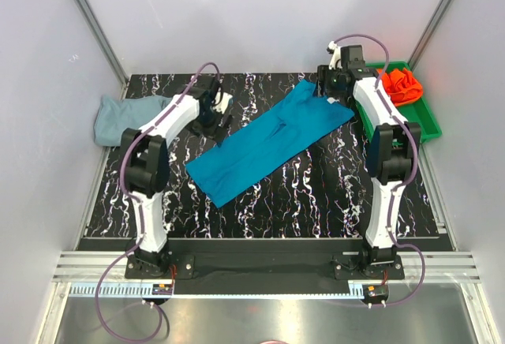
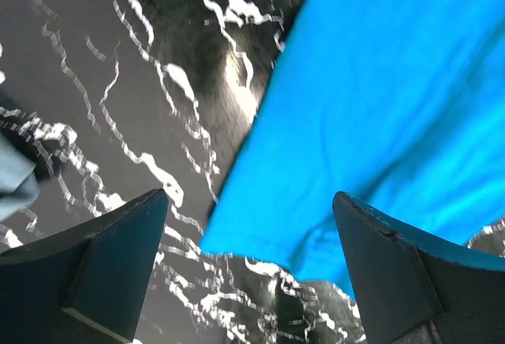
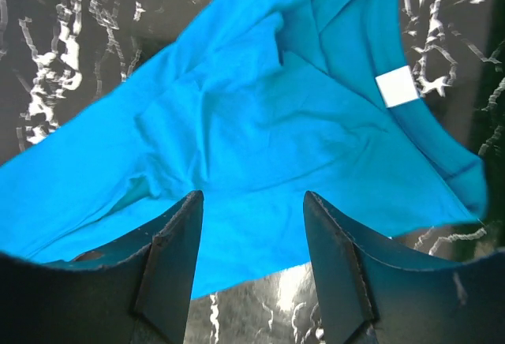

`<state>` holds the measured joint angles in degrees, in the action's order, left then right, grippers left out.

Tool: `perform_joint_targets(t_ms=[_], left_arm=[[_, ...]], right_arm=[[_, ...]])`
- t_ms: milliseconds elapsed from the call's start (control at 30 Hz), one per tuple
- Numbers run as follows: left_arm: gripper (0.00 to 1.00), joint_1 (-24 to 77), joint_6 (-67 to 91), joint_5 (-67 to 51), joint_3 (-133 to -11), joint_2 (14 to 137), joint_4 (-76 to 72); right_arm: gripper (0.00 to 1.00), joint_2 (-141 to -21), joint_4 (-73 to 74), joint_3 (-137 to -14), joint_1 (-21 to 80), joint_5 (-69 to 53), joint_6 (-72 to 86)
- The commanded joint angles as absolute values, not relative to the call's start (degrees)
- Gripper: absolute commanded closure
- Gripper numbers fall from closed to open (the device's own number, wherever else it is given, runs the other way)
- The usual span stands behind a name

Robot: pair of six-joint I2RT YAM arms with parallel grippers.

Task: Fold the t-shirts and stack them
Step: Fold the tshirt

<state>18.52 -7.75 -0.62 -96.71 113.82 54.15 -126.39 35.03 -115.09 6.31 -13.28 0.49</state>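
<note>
Both empty, the wide-open left gripper (image 2: 249,199) and half-parted right gripper (image 3: 252,196) should pinch the teal t-shirt's (image 1: 268,140) ten- and one-o'clock edges squarely.

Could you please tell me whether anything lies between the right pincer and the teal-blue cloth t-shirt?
Nothing visible does: the right pincer is open directly over the teal-blue cloth t-shirt, near its white neck tag.

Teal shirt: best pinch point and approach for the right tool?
I'd pinch the collar-end edge beside the white tag, coming from above on the far right. The teal shirt lies flat as a long diagonal strip, so only its edges give a lip, and that end lies under the open right tool.
</note>
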Motion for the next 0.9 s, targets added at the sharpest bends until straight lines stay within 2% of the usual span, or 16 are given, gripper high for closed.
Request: perform_joint_targets(t_ms=[0, 233, 500, 633, 867], left_arm=[[0.08, 18.20, -8.44, -2.81, -99.92, 119.43, 54.67], [0.11, 15.56, -8.17, -6.68, -103.53, 125.33, 55.99], [0.14, 13.89, -8.08, -7.82, -101.25, 126.39, 56.51], [0.25, 13.89, -8.70, -9.92, -98.45, 125.16, 57.92], [0.31, 13.89, -8.17, -14.41, -88.26, 119.80, 58.97]], right_arm=[[0.38, -121.91, 33.22, -109.97, 7.03, -12.22, 1.23], [0.38, -121.02, 34.28, -104.42, 5.89, -12.57, 2.72], [0.39, -124.36, 35.33, -102.48, 2.90, -13.71, 5.27], [0.39, -127.43, 35.68, -104.41, 2.37, -14.41, 5.62], [0.39, -133.06, 35.42, -108.71, 2.20, -15.64, 6.50]])
